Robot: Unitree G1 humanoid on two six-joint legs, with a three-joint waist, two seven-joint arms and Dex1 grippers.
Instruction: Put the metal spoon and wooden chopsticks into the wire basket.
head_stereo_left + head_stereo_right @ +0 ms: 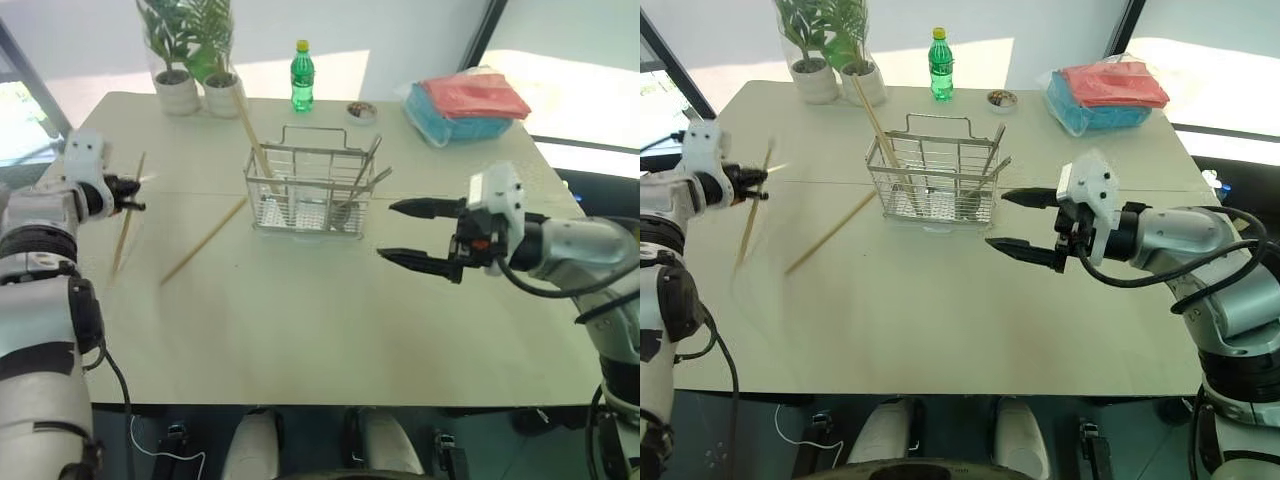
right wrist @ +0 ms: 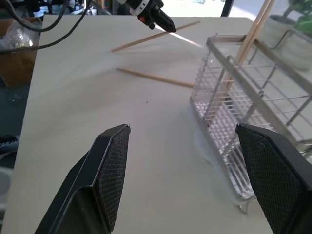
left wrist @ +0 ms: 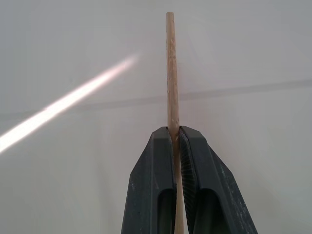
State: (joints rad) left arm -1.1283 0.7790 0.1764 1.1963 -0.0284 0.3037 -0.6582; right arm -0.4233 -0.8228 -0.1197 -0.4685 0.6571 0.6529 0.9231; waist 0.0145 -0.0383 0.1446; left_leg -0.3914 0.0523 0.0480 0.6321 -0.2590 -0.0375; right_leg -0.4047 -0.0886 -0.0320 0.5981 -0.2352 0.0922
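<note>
My left gripper [image 1: 128, 194] is shut on a wooden chopstick [image 3: 170, 73] and holds it slanted just above the table's left side. A second chopstick [image 1: 205, 241] lies flat on the table between that gripper and the wire basket [image 1: 310, 185]. A third chopstick [image 1: 252, 140] leans in the basket's left end. The metal spoon [image 1: 365, 168] stands in the basket's right end, its handle sticking up over the rim. My right gripper [image 1: 410, 232] hovers open to the right of the basket with nothing between its fingers [image 2: 114, 161].
Two potted plants [image 1: 190, 85] stand at the table's far left. A green bottle [image 1: 302, 78] and a small dish [image 1: 361, 110] sit behind the basket. A blue and red stack of cloths [image 1: 465, 105] lies at the far right.
</note>
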